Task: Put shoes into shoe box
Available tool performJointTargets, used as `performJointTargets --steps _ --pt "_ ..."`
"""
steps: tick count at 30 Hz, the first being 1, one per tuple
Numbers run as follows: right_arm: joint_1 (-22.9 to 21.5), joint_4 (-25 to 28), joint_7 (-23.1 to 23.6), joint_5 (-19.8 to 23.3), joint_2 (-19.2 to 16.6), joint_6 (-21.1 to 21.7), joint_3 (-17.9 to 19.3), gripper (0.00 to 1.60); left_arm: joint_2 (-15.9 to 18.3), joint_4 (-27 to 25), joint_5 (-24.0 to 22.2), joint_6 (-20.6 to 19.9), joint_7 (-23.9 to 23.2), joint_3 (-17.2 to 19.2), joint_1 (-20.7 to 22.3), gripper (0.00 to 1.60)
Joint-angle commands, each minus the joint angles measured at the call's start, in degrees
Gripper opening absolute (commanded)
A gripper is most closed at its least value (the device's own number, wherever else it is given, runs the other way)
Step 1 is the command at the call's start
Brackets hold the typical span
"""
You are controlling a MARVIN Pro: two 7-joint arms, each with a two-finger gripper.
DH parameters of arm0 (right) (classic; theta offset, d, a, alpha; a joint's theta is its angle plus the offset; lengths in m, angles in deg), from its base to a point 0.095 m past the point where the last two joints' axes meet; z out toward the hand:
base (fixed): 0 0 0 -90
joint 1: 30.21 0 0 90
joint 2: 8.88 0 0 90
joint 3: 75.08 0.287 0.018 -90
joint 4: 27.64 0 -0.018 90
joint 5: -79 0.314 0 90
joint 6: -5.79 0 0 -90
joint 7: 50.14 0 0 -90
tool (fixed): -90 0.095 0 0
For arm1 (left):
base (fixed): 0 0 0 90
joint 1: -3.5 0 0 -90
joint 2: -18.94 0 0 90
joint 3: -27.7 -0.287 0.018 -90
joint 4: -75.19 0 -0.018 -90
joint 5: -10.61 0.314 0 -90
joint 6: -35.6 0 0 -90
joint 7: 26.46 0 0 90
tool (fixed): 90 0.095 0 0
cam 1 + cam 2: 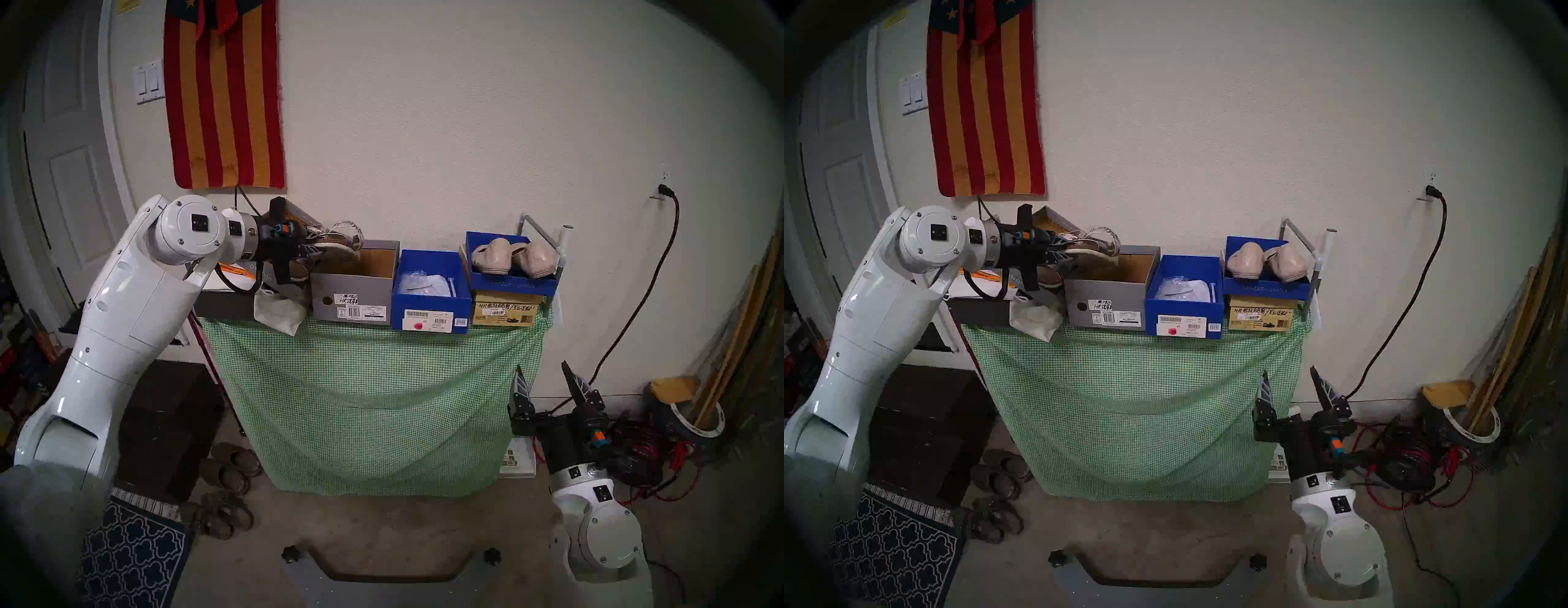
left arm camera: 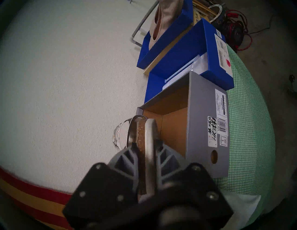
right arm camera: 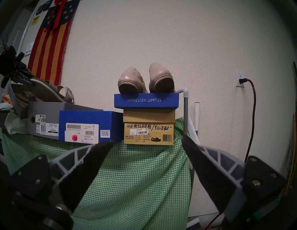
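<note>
Left gripper (image 2: 147,154) clamped on cork-soled snake-strap sandal (image 2: 148,136) nr open grey cardboard shoebox (image 2: 207,128), right gripper (image 3: 147,144) agape, empty; could snag box rim, tip it.

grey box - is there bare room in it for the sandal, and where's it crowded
The grey box shows bare cardboard, bordered by its own walls and the blue box beside it. Crowded: the blue box holds white wrapping, the blue lid carries the beige flats, and the left gripper, clamping the sandal, is at the back-left rim.

Cork-soled sandal (image 2: 145,138), matt cardboard grey box (image 2: 200,128), woven checked green cloth (image 1: 373,382).
</note>
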Motion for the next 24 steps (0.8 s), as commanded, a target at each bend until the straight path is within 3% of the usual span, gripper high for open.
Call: performJointTargets --steps 1,13,24 --pt "0.1 0.1 0.0 0.0 0.0 0.0 0.0 1.6 -2.0 2.8 1.2 1.6 -0.4 -1.0 6.7 0.0" --pt "0.2 0.2 0.0 0.0 0.0 0.0 0.0 1.6 -5.7 10.6 2.5 4.9 -0.8 -3.9 10.6 0.0" --pt "0.2 0.2 0.0 0.0 0.0 0.0 0.0 1.6 -6.5 8.2 1.3 3.2 -2.4 -3.9 11.0 0.0"
